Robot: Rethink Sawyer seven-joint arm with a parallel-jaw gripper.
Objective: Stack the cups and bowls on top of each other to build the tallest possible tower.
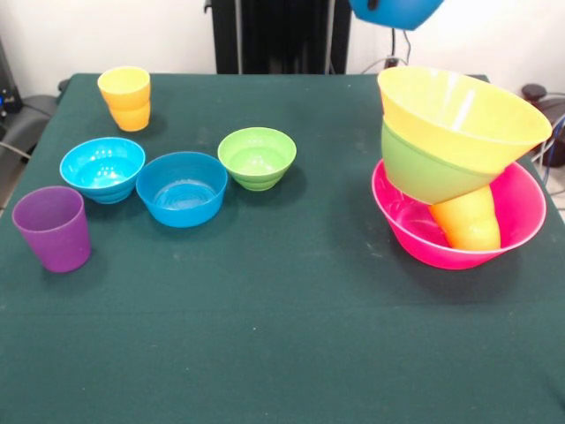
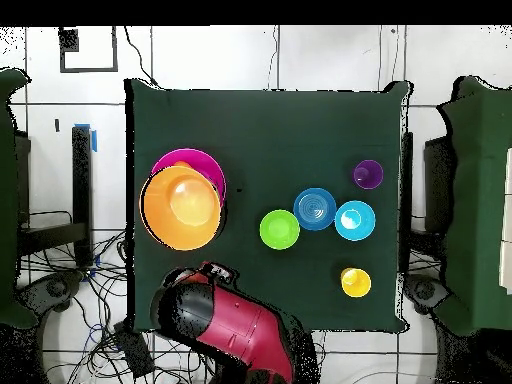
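Observation:
The tower stands at the right: a large pink bowl (image 1: 516, 208) (image 2: 196, 159) holds an upturned orange cup (image 1: 470, 221), a green bowl (image 1: 422, 172) and a large orange bowl (image 1: 459, 110) (image 2: 181, 207), the upper ones leaning. A medium blue bowl (image 1: 397, 11) hangs at the top edge, above and behind the tower, with my gripper (image 1: 372, 3) shut on its rim; only a dark tip shows. On the left sit a yellow cup (image 1: 124, 97) (image 2: 355, 282), a purple cup (image 1: 53, 228) (image 2: 368, 174), and small cyan (image 1: 102, 168) (image 2: 355, 220), blue (image 1: 181, 187) (image 2: 314, 208) and green (image 1: 257, 157) (image 2: 279, 229) bowls.
The green table cloth (image 1: 291, 336) stretches bare across the front. In the overhead view the red arm (image 2: 235, 325) reaches over the table's edge beside the tower and hides the held bowl. Cables and dark chairs ring the table.

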